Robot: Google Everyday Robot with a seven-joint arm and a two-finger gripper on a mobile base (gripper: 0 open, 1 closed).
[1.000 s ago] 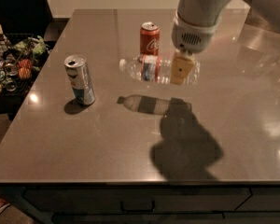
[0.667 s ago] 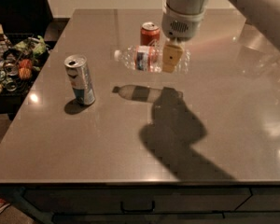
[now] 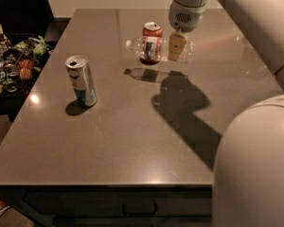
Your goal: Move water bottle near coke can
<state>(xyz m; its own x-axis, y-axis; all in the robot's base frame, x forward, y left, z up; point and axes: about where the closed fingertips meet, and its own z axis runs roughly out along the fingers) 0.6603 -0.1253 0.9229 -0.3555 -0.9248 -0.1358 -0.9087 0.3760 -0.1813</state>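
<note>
Pale yellowish fingertips mark the hand (image 3: 177, 47), which hangs from the arm's (image 3: 246, 18) white wrist over the far part of the table (image 3: 132, 141). The hand is pinching the water bottle (image 3: 139, 47) across its body, nearer the base than the cap. The bottle lies level in that grip, with its white cap pointing away from the hand towards the picture's left. It seems to be carried clear of the surface, since its shadow (image 3: 144, 74) falls on the table on the nearer side of the hand, apart from the bottle itself. The coke can (image 3: 152, 30) stands upright just beyond the bottle and close beside the hand on the cap side. Its red wall shows through and above the clear plastic, so whether bottle and can touch cannot be told. Well away from the hand, towards the near left of the table, stands a slim silver-and-blue can (image 3: 82, 81). A basket of packets (image 3: 12, 63) sits farther off, past the table's left edge. Judging from this, the carrying step is about over and the placing step is in hand. The next move calls for lowering the bottle gently onto the table on the near side of the can, level so it does not roll. The hand must then release without nudging the can over.
</note>
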